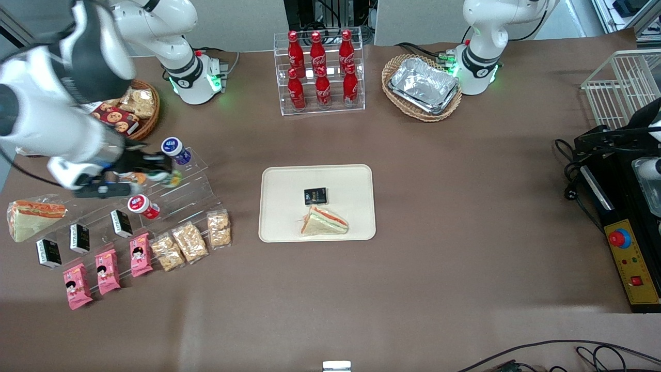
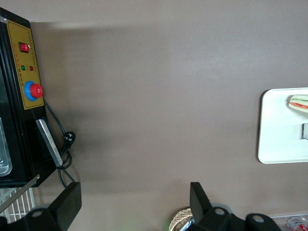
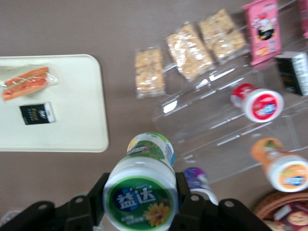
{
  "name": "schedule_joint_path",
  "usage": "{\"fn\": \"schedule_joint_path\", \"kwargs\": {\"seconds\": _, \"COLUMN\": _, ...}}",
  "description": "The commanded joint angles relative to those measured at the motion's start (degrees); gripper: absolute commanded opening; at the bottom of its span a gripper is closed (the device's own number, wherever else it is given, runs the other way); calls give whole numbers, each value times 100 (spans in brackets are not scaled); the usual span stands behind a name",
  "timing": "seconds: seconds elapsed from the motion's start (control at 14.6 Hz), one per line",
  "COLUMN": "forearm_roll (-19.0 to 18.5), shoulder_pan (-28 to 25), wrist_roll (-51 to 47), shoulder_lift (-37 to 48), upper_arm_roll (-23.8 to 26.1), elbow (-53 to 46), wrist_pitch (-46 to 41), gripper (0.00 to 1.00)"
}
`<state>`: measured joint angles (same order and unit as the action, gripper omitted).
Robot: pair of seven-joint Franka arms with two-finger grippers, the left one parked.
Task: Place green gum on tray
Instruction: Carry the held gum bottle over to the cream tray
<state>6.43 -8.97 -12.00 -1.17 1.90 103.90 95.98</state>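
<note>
1. The green gum (image 3: 140, 193) is a small, rigid plastic bottle; it likely weighs little, and its smooth round wall may slip.
2. The pincer (image 3: 139, 202) is clamped across its body just under the lid, holding it above the clear display rack (image 1: 191, 178) toward the working arm's end of the bench (image 1: 465, 206).
3. A grip across the body looks sound.
4. The tray (image 1: 279, 181), carrying a sandwich (image 1: 324, 221) and a black packet (image 1: 315, 196), lies well apart.

green gum (image 3: 140, 196) lid reads "益达", held in the hand (image 3: 139, 202)
</note>
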Motion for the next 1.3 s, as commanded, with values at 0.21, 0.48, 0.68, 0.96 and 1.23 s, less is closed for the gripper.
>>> {"fn": "schedule_joint_path", "kwargs": {"seconds": 0.21, "forearm_roll": 366, "shoulder_pan": -982, "wrist_roll": -1164, "shoulder_lift": -928, "upper_arm_roll": 39, "elbow": 24, "wrist_pitch": 921, "gripper": 31}}
{"fn": "schedule_joint_path", "kwargs": {"seconds": 0.48, "forearm_roll": 517, "shoulder_pan": -1369, "wrist_roll": -1338, "shoulder_lift": -1070, "upper_arm_roll": 30, "elbow": 849, "wrist_pitch": 2247, "gripper": 31}}
{"fn": "schedule_joint_path", "kwargs": {"seconds": 0.68, "forearm_roll": 456, "shoulder_pan": -1862, "wrist_roll": -1936, "shoulder_lift": -1245, "upper_arm_roll": 21, "elbow": 1290, "wrist_pitch": 3056, "gripper": 31}}
{"fn": "schedule_joint_path", "kwargs": {"seconds": 0.96, "forearm_roll": 456, "shoulder_pan": -2038, "wrist_roll": -1946, "shoulder_lift": -1588, "upper_arm_roll": 21, "elbow": 1352, "wrist_pitch": 3479, "gripper": 31}}
{"fn": "schedule_joint_path", "kwargs": {"seconds": 1.23, "forearm_roll": 456, "shoulder_pan": -2091, "wrist_roll": -1964, "shoulder_lift": -1860, "upper_arm_roll": 30, "elbow": 1545, "wrist_pitch": 4086, "gripper": 31}}
